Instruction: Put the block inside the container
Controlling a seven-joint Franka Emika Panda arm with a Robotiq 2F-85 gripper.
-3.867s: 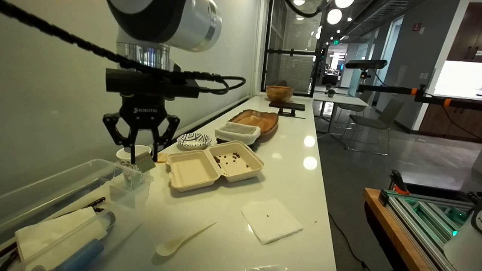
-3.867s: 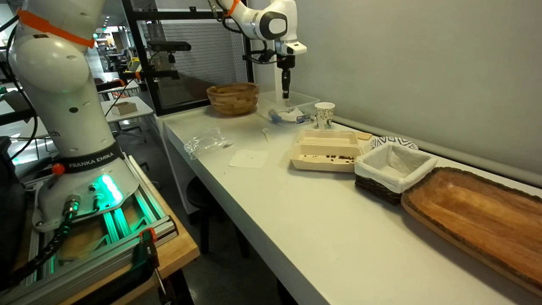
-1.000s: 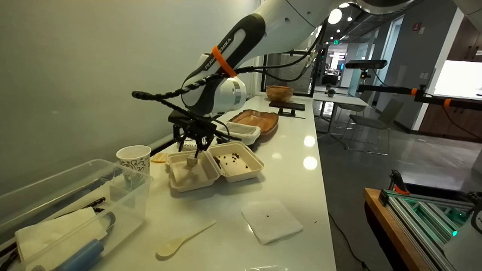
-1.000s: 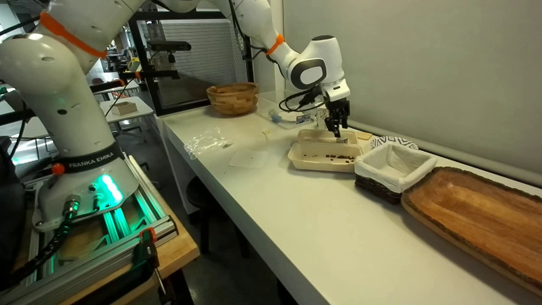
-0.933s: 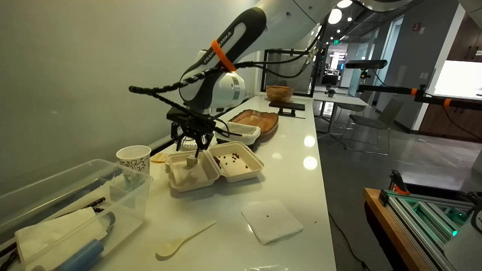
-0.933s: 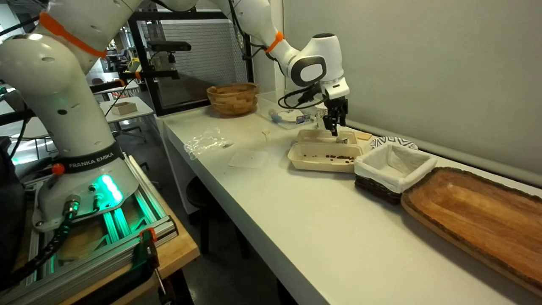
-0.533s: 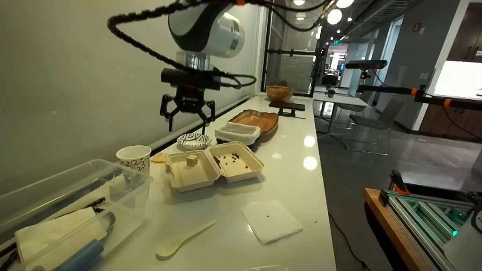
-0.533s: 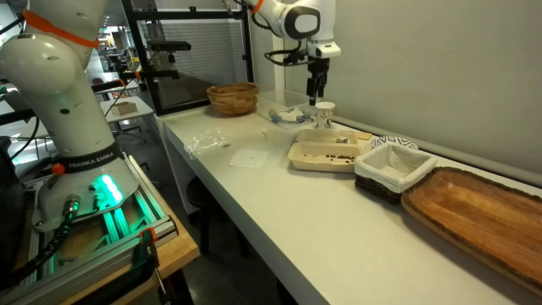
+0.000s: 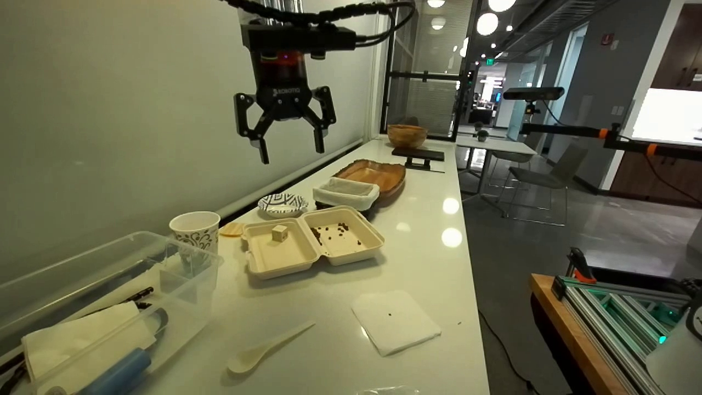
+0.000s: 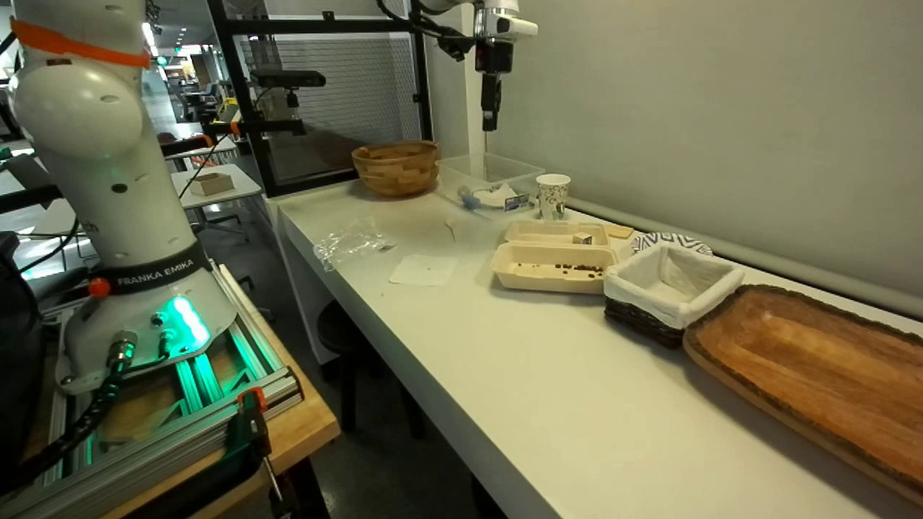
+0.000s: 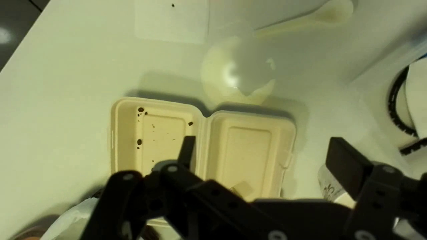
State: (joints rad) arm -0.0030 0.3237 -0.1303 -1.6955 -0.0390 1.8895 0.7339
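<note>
A small pale cube-shaped block [image 9: 279, 233] rests inside the open beige clamshell container [image 9: 285, 269], in the half without brown specks, near its back wall. The same block [image 10: 583, 238] and container [image 10: 554, 280] show in an exterior view. High above the counter, my gripper [image 9: 292, 154] stands open with nothing between its fingers, well apart from the block. From the wrist, the gripper [image 11: 262, 150] spans part of the container [image 11: 252, 150], and a finger linkage covers most of the block [image 11: 235, 191].
A patterned paper cup [image 9: 195, 233] and a clear plastic bin [image 9: 181, 312] stand beside the container. Around it are a patterned bowl [image 9: 282, 204], a lined basket [image 10: 667, 285] and a wooden tray [image 10: 829, 360]. A spoon [image 9: 263, 351] and a napkin [image 9: 396, 322] lie on the counter.
The block, earlier held beside the paper cup, now sits in the container, let go there about a second ago. Since then my gripper has opened wide, straightened and risen well above it.
</note>
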